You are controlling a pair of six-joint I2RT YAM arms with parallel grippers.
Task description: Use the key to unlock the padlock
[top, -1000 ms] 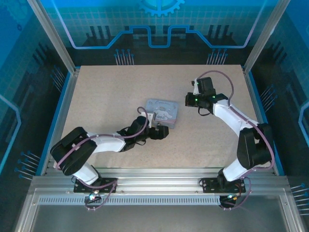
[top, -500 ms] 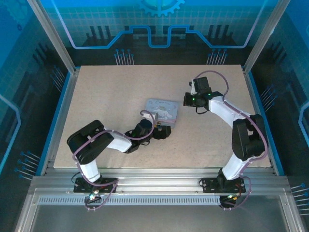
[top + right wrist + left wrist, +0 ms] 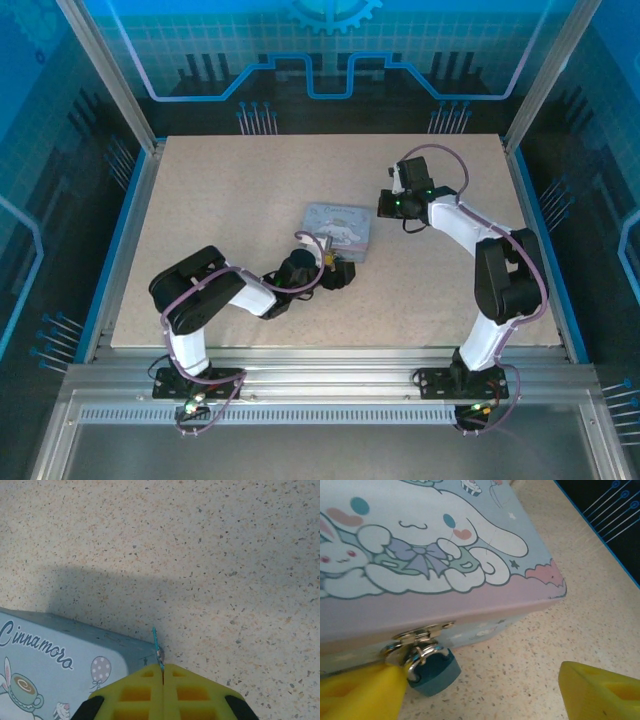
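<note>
Padlock [image 3: 432, 667] is found just inside the spread left gripper [image 3: 480, 692], against one finger; it is best clamped squarely before the key [image 3: 158, 645], pinched at the right gripper [image 3: 162, 677] tips, is aligned.

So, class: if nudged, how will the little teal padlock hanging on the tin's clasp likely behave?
The padlock would probably swing rather than slide, since it hangs loosely from the clasp. It looks small and rigid, so it is likely light. Its smooth, rounded body may slip from a grip.
</note>
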